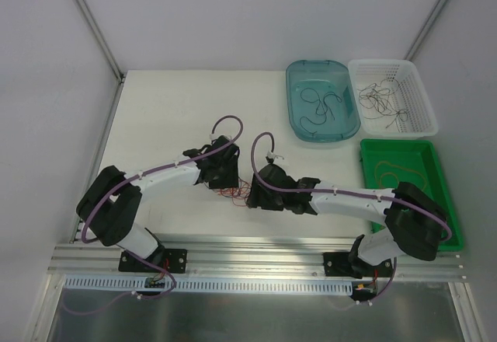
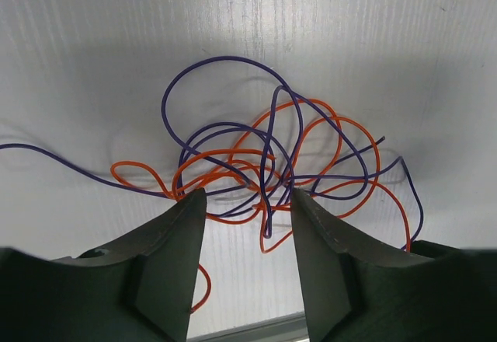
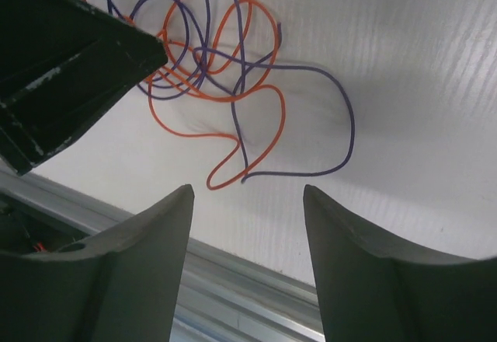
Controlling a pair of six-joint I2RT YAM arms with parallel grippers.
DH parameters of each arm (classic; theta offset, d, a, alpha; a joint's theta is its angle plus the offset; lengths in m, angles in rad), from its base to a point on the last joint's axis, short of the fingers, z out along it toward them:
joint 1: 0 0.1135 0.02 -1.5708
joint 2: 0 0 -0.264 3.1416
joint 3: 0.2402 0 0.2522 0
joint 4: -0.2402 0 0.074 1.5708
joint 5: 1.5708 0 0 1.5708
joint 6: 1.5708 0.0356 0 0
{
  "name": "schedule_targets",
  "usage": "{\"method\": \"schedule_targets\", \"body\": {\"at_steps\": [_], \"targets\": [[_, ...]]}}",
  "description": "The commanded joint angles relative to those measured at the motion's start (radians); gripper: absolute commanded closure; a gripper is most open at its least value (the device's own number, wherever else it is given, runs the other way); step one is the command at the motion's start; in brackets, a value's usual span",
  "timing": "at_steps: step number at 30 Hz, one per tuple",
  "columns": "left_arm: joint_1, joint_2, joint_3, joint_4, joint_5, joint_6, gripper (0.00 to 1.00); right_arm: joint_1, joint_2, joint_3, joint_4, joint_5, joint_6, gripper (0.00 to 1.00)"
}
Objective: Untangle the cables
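A tangle of cables (image 2: pixel 264 163), orange and purple, lies on the white table (image 1: pixel 171 116) between the two arms. In the left wrist view, the left gripper (image 2: pixel 248 210) is spread wide and pinches nothing. The near loops of the tangle lie just at its fingertips, and a few strands cross the gap between them. The right gripper (image 3: pixel 248 202) is also spread and holds nothing. The tangle lies ahead of it and to its left, with two bends nearest its tips. On the far right, a teal bin (image 1: pixel 292 93) holds curled dark strands (image 1: pixel 322 109). Beside it, a white basket (image 1: pixel 380 62) holds thin dark wires (image 1: pixel 380 97). A green tray (image 1: pixel 419 159) holds a pale loop (image 1: pixel 400 177).
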State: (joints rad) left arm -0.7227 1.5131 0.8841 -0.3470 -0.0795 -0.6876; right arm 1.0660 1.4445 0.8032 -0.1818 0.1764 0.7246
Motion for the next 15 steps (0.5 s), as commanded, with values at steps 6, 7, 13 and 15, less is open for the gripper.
{"method": "schedule_targets", "body": {"at_steps": [6, 7, 13, 15], "targets": [[0.005, 0.039, 0.016, 0.036, -0.011, 0.008, 0.69, 0.006, 0.037, -0.036, 0.131, 0.155, 0.091, 0.48], [0.005, 0.045, 0.016, 0.04, -0.011, 0.007, 0.71, 0.006, 0.037, -0.041, 0.133, 0.161, 0.093, 0.48], [0.005, 0.045, 0.001, 0.051, -0.011, -0.001, 0.89, 0.008, 0.014, -0.067, 0.153, 0.173, 0.091, 0.51], [0.005, 0.044, -0.005, 0.057, 0.001, -0.006, 0.97, 0.005, 0.02, -0.068, 0.151, 0.189, 0.09, 0.54]]}}
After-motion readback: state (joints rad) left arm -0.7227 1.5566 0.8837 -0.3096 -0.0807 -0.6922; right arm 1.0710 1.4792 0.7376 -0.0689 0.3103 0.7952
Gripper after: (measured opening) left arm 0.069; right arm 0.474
